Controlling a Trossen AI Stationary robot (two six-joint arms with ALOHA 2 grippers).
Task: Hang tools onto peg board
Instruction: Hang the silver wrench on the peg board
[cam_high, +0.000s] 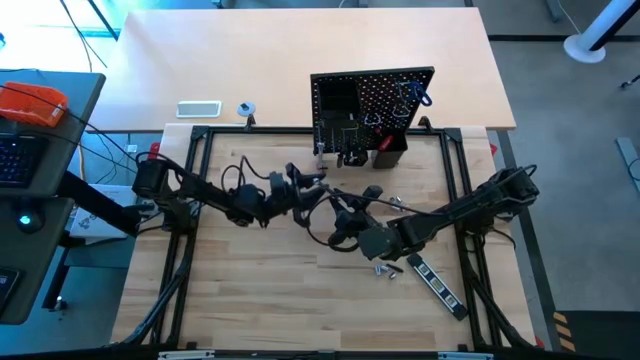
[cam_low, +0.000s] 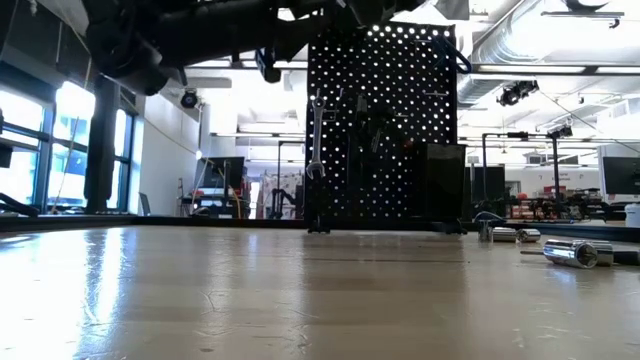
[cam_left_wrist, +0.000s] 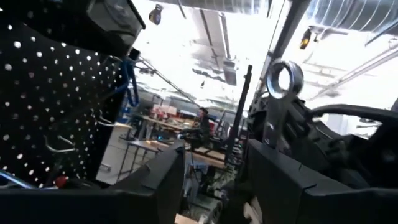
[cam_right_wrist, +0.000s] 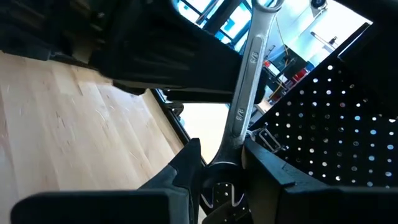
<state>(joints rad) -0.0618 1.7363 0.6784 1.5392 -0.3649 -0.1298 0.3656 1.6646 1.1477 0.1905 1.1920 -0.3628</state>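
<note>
The right gripper (cam_right_wrist: 221, 163) clamps a silver wrench (cam_right_wrist: 249, 74) beside the peg board (cam_high: 372, 112), the left gripper (cam_left_wrist: 211, 180) gapes empty; several tools (cam_high: 385, 268) lie to the right unhung.

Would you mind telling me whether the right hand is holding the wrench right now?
Yes, held: the right hand is shut on the silver wrench, whose shaft rises from between its fingers.

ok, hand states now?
Left hand: open, holding nothing.
Right hand: shut on the silver wrench.
</note>
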